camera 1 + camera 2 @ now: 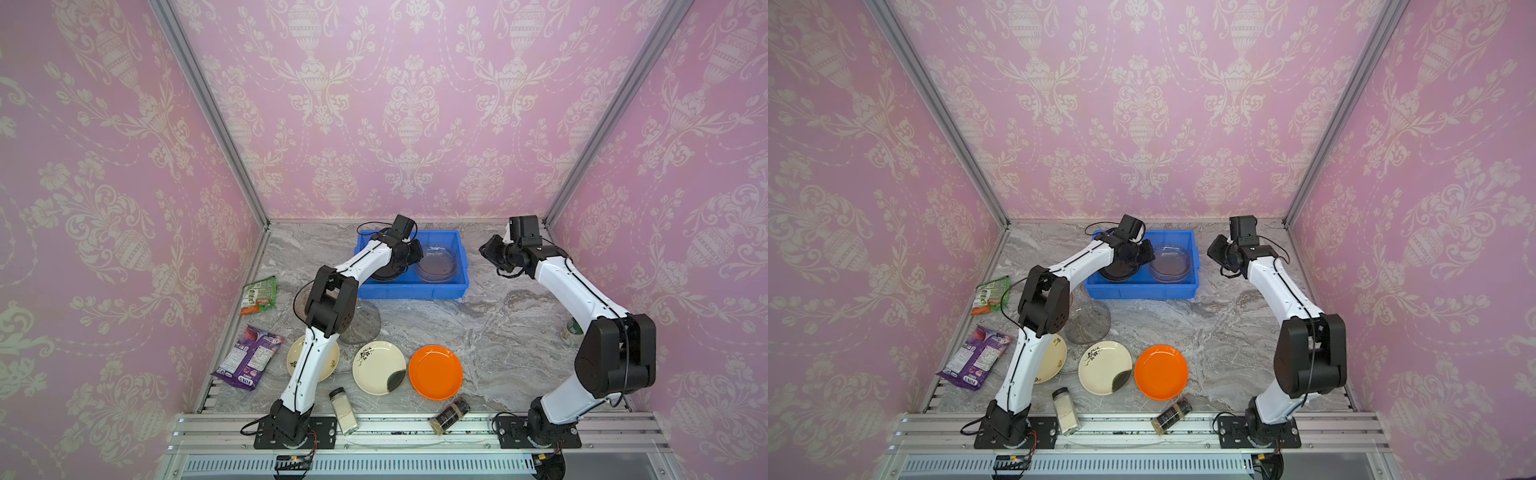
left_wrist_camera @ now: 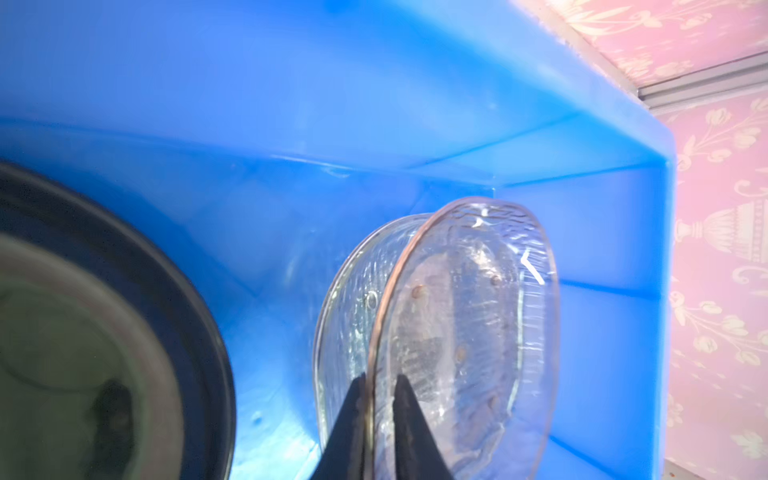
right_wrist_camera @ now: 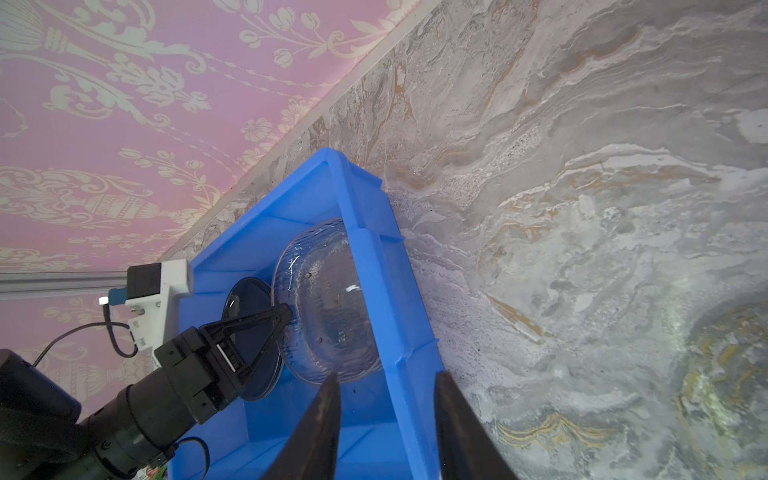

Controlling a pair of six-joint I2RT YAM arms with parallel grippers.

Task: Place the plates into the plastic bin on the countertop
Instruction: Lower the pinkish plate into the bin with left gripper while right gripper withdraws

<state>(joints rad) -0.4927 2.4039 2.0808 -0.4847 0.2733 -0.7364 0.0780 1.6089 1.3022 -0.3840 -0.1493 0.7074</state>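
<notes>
The left gripper stood slightly parted astride the rim of a clear ribbed glass plate lying inside the blue plastic bin, seemingly the release step. The right gripper hung open-jawed, empty. The next move likely called for a clean withdrawal, then the round orange plate on the marbled surface.
</notes>
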